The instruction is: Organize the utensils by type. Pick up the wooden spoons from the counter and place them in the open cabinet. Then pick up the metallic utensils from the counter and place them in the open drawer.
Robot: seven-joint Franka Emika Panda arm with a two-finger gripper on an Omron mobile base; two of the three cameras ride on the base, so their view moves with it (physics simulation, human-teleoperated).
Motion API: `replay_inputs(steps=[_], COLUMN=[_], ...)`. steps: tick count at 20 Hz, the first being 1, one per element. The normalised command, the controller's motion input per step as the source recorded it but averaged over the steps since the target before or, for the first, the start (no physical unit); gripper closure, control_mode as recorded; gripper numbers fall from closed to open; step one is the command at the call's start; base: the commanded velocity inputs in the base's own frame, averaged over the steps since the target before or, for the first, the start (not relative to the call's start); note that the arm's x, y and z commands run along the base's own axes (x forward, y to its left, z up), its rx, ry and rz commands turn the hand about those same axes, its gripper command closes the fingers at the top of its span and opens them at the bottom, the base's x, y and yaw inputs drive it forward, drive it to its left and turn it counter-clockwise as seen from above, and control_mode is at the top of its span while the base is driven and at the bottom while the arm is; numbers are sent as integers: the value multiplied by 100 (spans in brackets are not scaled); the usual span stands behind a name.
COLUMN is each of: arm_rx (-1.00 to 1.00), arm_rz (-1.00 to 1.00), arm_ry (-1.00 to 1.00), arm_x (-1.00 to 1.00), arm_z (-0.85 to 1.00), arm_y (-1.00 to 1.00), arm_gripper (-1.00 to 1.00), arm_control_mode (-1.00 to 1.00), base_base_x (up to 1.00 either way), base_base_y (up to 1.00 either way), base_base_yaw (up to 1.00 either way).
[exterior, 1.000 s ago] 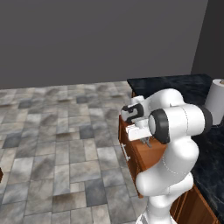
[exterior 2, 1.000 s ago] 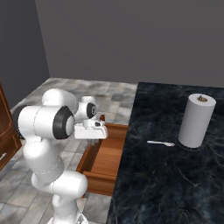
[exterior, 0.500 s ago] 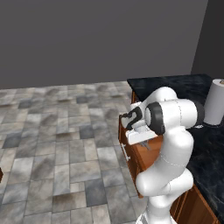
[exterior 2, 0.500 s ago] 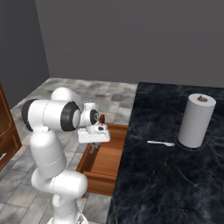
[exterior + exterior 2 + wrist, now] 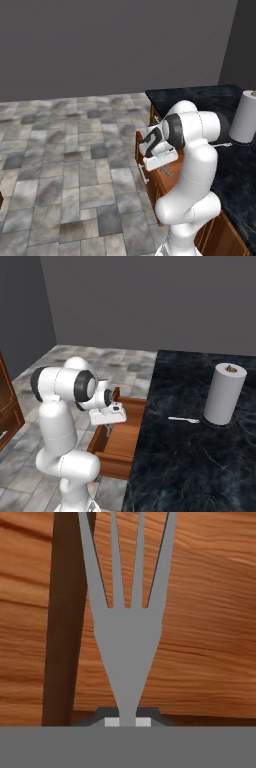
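Note:
My gripper (image 5: pixel 127 722) is shut on the handle of a silver metal fork (image 5: pixel 127 632), whose tines point away from the hand toward the flat wooden bottom of the open drawer (image 5: pixel 210 612). Seen from the right base view, the gripper (image 5: pixel 109 429) hangs pointing down just inside the open drawer (image 5: pixel 125 443), near its left wall. In the left base view the gripper (image 5: pixel 166 171) sits low over the drawer (image 5: pixel 150 131). A second small fork (image 5: pixel 184 419) lies on the black counter (image 5: pixel 200 471) beside the paper towel roll.
A white paper towel roll (image 5: pixel 225 393) stands upright on the counter at the right, and it also appears at the edge of the left base view (image 5: pixel 246 117). Grey stone tiles (image 5: pixel 60 165) cover the floor left of the drawer. A brown cabinet (image 5: pixel 7 411) stands at the far left.
The arm has folded and brought the hand down and nearer the drawer, still holding the fork. The fork on the counter and the paper towel roll have not moved.

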Motion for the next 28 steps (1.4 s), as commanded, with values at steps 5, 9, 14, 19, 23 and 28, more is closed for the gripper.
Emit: replay_inputs(steps=[5, 9, 14, 19, 23, 28], arm_rx=[4, 8, 11, 6, 0, -2], arm_rz=[12, 12, 8, 1, 0, 0], arm_ry=[0, 0, -10, -15, -16, -2], arm_x=[11, 6, -1, 0, 9, 24], arm_z=[-22, -19, -35, -35, -25, -18], arm_y=[0, 6, 46, 74, 88, 83], arm_gripper=[100, 100, 100, 100, 100, 100], arm_control_mode=[-100, -100, -100, -100, -100, -100], base_base_x=[0, 0, 0, 0, 0, 0], base_base_y=[0, 0, 0, 0, 0, 0], base_base_yaw=[0, 0, 0, 0, 0, 0])
